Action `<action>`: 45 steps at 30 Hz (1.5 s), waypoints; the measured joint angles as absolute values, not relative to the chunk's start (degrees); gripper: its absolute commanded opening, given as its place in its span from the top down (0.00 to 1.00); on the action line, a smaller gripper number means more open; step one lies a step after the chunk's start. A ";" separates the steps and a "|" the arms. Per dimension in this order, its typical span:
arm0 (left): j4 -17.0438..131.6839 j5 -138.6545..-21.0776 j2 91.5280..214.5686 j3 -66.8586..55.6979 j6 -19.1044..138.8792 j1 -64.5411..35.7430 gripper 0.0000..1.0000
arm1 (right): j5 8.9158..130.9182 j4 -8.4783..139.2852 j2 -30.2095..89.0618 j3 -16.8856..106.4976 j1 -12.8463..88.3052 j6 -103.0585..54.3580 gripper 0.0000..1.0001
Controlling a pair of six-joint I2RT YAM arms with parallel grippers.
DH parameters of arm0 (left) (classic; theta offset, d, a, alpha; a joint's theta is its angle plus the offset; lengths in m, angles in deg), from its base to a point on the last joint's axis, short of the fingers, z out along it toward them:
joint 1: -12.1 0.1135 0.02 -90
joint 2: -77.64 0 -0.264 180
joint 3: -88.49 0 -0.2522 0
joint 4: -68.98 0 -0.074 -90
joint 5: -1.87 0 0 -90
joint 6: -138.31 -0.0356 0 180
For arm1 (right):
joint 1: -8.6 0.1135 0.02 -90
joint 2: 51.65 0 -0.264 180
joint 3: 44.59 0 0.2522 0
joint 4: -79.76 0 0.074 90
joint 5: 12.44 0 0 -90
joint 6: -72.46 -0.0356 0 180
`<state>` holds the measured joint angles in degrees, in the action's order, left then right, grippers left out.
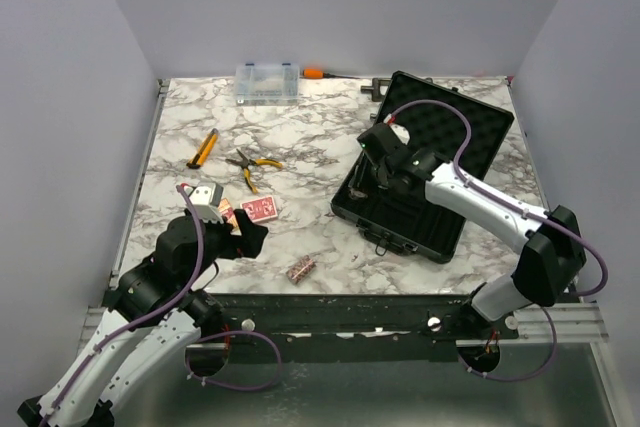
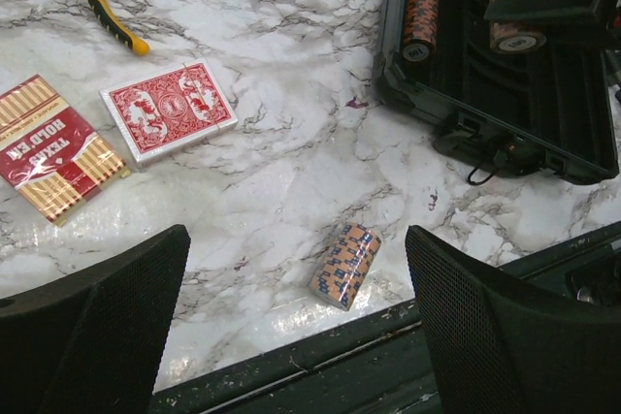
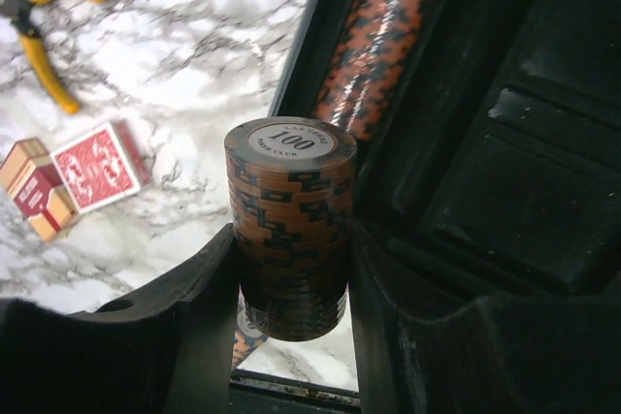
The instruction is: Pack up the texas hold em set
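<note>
The black case lies open at the right, its foam lid tilted back. My right gripper hangs over the case's left side, shut on a short brown-red chip roll held upright. Another chip roll lies in a slot of the case. A loose chip roll lies near the table's front edge, well below and to the right of my open left gripper, which holds nothing. A red-backed card deck and a boxed deck lie to its left.
Yellow-handled pliers and a yellow-handled tool lie left of centre. A clear organizer box and an orange-handled tool sit at the back edge. The black frame rail runs right below the loose roll.
</note>
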<state>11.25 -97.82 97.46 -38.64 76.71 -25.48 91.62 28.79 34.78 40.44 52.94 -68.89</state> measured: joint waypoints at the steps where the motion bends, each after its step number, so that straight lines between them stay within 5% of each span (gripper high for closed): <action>1: 11.43 -97.82 97.43 -38.75 76.71 -25.48 0.09 | 91.03 28.57 35.19 40.55 51.80 -68.87 0.99; 45: 10.09 -99.29 97.02 -39.10 79.18 -25.46 0.06 | 88.85 22.21 54.34 49.68 37.60 -69.70 0.97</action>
<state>10.09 -99.29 97.02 -39.10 79.18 -25.46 88.85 22.21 54.34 49.68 37.60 -69.70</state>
